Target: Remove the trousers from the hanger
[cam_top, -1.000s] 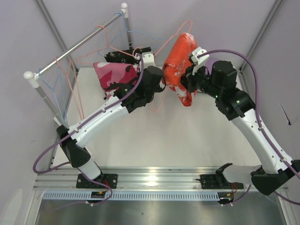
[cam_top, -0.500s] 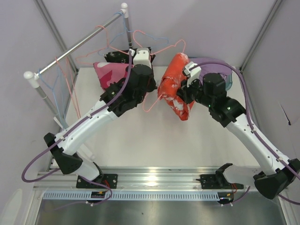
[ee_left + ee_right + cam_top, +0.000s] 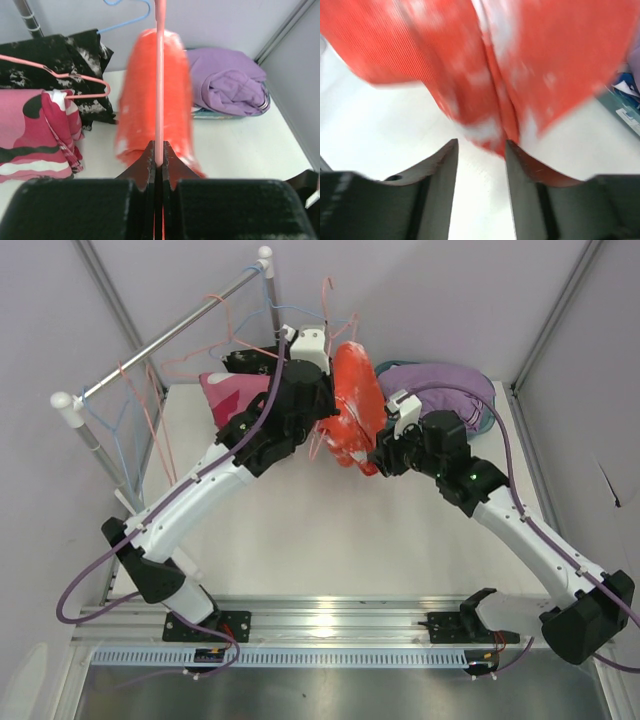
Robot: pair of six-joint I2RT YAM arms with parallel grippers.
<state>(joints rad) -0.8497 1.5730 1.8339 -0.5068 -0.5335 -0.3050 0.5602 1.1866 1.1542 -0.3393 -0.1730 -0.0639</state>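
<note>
We see the orange cloth trousers (image 3: pixel 352 405) draped lengthwise along the thin pink wire hanger (image 3: pixel 160 60) clamped in our left claw (image 3: pixel 159 152), their lower end just ahead of our right claw (image 3: pixel 481 146), jaws apart.

In the top view the rack (image 3: pixel 150 345) runs across the upper left. The hung trousers (image 3: pixel 352 405) are at top centre on a hanger (image 3: pixel 160 75), above the table (image 3: pixel 330 540). The left gripper (image 3: pixel 159 157) is to their left and the right gripper (image 3: pixel 481 160) at their lower right. A folded pair (image 3: pixel 440 385) lies upper right. A near pair (image 3: pixel 225 405) lies left of centre, with a far pair (image 3: pixel 250 362) behind it.
</note>
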